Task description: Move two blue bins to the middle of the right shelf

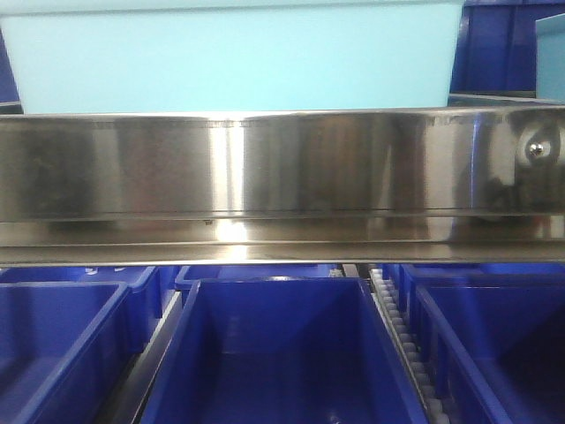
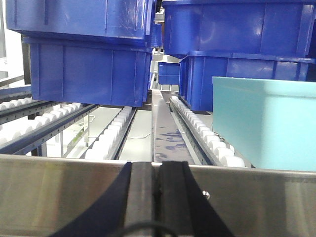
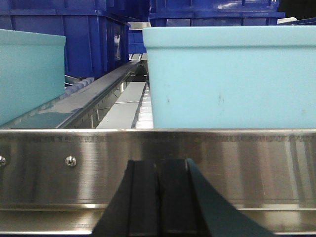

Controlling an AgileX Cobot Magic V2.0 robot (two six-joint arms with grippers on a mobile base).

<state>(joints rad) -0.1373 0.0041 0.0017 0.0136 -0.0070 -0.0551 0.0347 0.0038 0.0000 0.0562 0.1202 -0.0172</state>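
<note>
Starting on the left: the left gripper [image 2: 157,170] sits low in front of the front rail [image 2: 59,197], jaws pressed together with nothing in them. Past the rail, that bay is just bare roller tracks [image 2: 111,136], with dark blue bins [image 2: 89,74] stacked at the far end. Next over, the left pale bin [image 2: 266,123] sits just behind the rail. The right pale bin [image 3: 232,79] is one bay further right, same deal. The right gripper [image 3: 158,165] is also clamped on nothing, low by the rail.

So imo both bins look delivered and what's left is getting out cleanly. Pull each arm straight back toward the near side, level, so the fingers don't clip the rail. If a bin needs seating deeper, push its near wall square, at centre, gently.
</note>
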